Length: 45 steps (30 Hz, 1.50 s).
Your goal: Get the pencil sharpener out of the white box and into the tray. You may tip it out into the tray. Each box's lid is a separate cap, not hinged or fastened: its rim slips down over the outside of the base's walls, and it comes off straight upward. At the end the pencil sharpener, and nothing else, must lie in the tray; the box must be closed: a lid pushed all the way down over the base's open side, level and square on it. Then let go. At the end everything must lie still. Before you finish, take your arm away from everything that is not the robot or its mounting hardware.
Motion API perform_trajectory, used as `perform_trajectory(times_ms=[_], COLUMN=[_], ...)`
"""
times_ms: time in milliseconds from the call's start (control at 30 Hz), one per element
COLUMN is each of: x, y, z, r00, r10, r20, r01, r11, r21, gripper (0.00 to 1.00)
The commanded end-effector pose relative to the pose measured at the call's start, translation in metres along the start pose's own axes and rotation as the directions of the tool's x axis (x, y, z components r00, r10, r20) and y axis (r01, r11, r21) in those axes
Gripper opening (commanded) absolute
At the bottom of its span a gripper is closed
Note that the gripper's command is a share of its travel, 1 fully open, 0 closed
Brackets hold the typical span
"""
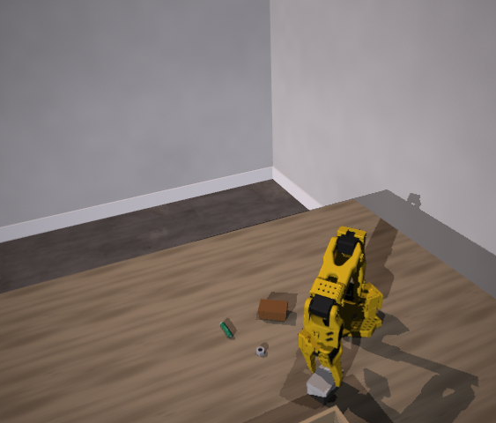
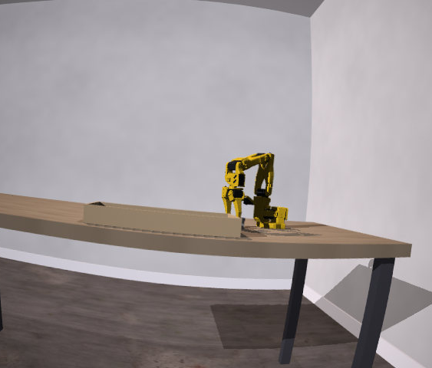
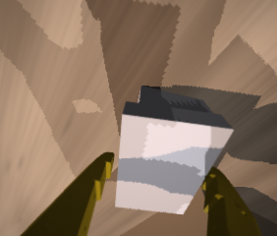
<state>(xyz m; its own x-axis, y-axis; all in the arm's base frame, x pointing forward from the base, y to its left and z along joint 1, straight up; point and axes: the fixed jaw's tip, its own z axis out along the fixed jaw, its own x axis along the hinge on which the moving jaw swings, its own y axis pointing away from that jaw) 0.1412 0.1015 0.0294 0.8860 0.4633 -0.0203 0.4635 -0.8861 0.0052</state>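
Note:
The white box stands on the table with its pale flat top up. Its far side looks dark in the wrist view, with a ribbed dark part beyond. Whether its lid is fully seated cannot be told. My gripper points down, partly open, with its fingers on either side of the box's near part. The right finger overlaps the box's edge in the wrist view; a gap shows at the left finger. The tan tray is close by; its inside is mostly hidden. The pencil sharpener is not visible.
An orange-brown block lies left of the arm on the table. A green cylinder and a small pale ring-like piece with a dark hole lie farther left. The tray's walls rise just in front of the white box.

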Motion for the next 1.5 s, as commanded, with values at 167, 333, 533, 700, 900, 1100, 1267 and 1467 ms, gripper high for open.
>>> perform_trajectory(times_ms=[167,333,533,700,900,1100,1267,1467], x=[0.0028,0.0028,0.0028,0.0028,0.0028,0.0028,0.0028,0.0028], y=[0.0011,0.0011,0.0011,0.0011,0.0011,0.0011,0.0011,0.0011], z=[-0.0004,-0.0004,-0.0004,-0.0004,-0.0004,-0.0004,-0.0004,-0.0004], r00=[1.000,1.000,1.000,1.000,1.000,1.000,1.000,1.000], r10=[0.002,0.002,0.002,0.002,0.002,0.002,0.002,0.002], r20=[-0.020,-0.020,-0.020,-0.020,-0.020,-0.020,-0.020,-0.020], r01=[-0.002,-0.002,-0.002,-0.002,-0.002,-0.002,-0.002,-0.002], r11=[1.000,1.000,1.000,1.000,1.000,1.000,1.000,1.000], r21=[0.005,0.005,0.005,0.005,0.005,0.005,0.005,0.005], gripper=[0.30,0.30,0.30,0.30,0.30,0.28,0.26,0.24])
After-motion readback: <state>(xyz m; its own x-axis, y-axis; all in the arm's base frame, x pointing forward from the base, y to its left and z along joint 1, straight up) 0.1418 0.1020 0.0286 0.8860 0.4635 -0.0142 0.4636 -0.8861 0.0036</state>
